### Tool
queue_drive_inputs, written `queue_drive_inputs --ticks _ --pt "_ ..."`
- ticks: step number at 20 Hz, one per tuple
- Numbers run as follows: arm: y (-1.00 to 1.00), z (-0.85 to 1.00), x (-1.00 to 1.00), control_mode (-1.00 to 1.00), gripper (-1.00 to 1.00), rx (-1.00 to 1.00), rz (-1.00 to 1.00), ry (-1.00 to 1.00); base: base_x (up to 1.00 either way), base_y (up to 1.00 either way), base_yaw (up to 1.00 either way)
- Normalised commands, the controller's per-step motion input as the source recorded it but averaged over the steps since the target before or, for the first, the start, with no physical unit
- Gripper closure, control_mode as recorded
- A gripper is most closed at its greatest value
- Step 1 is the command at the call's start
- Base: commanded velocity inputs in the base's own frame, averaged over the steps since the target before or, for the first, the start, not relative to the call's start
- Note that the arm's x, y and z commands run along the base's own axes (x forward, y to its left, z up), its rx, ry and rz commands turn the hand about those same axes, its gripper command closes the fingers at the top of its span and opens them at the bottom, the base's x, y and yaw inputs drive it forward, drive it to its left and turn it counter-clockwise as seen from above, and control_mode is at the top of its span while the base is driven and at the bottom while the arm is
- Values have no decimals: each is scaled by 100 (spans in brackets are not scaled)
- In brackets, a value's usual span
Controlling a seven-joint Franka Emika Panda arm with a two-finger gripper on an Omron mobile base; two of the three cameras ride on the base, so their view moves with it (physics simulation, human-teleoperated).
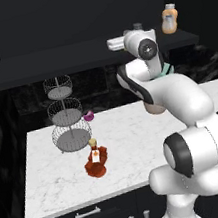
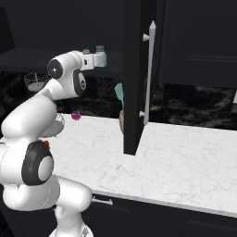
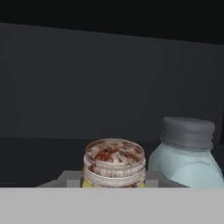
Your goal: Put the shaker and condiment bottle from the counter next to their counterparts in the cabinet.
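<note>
Two items were due for transfer; neither was confirmed as set down and released at inspection. Working left to right in the left base view: the wire tiered stand (image 1: 67, 116) stood at the left of the bench (image 1: 49, 192), with a small magenta object (image 1: 88, 116) just beside it. The condiment bottle (image 1: 96, 160) stood on the bench in front of the stand, tilted or leaning as far as could be judged, untouched and well apart from the arm. That item, in my judgement, remained wholly outstanding.

Further right, the arm was raised to the level of the cabinet (image 1: 86, 54) ledge, upper links folded upward and the hand turned roughly level towards the cabinet interior. The tool (image 1: 115, 43) was at the ledge. To the far right of the ledge stood the stubby orange bottle (image 1: 169, 20).

In the hand view the shaker (image 3: 113, 164) sat directly ahead between the tool's tips, brown-mottled cap uppermost and a strip of yellow body just visible below. The pale blue-grey shaker (image 3: 186, 151) stood just beside it on the right, near but apparently not touching. The tool was closed only to about the shaker's width, and I judged it gripping the shaker, though the contact itself was hidden. Whether the shaker's base rested on the shelf could not be told. Release of the shaker, then retrieval of the bottle, remained to be done
</note>
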Motion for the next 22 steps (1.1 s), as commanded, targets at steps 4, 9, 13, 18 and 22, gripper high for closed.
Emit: queue_drive_inputs --ticks 4,9,13,18,22 --pt "2 -32 10 -100 -100 0 -2 -1 0 0 0" --pt "-2 -12 16 -100 -100 0 -2 0 0 0 0" --pt "0 -5 3 -100 -100 0 -1 0 0 0 0" --pt "0 -1 0 -100 -100 0 0 -2 0 0 0" --pt "0 5 -25 -100 -100 0 0 -13 0 0 0"
